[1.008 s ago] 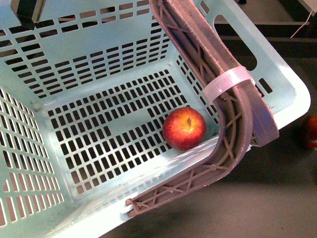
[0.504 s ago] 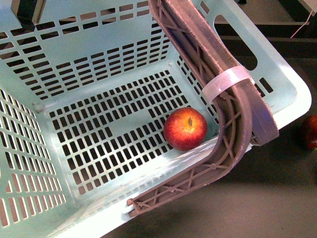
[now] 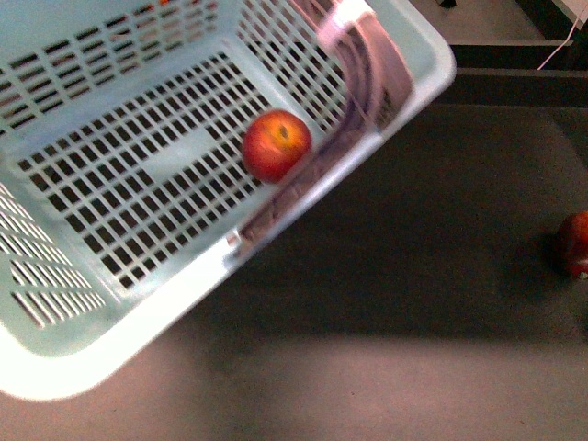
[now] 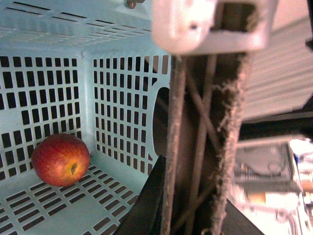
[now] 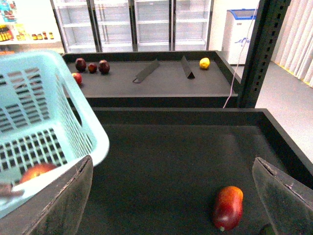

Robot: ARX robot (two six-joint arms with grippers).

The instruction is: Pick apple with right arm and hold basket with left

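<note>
The pale mint basket [image 3: 138,326] fills the upper left of the front view, blurred and tilted. The red apple [image 3: 276,144] lies on its slotted floor against the wall by the grey-brown handle [image 3: 363,83]. In the left wrist view my left gripper [image 4: 188,215] is shut on the handle [image 4: 200,137], with the apple [image 4: 60,159] below in the basket's corner. My right gripper [image 5: 176,196] is open and empty above the dark tray, with the basket [image 5: 49,98] beside one finger and a sliver of the apple [image 5: 36,171] showing inside. Neither gripper shows in the front view.
A darker red oblong fruit [image 5: 228,207] lies on the black tray between my right fingers; it also shows at the right edge of the front view [image 3: 574,243]. A rear shelf holds several dark fruits [image 5: 93,66], a yellow fruit [image 5: 204,62] and black dividers. A black post [image 5: 259,54] stands on the right.
The basket has swung up and to the left in the front view and is now blurred. The apple has gone with it, still by the handle-side wall.
</note>
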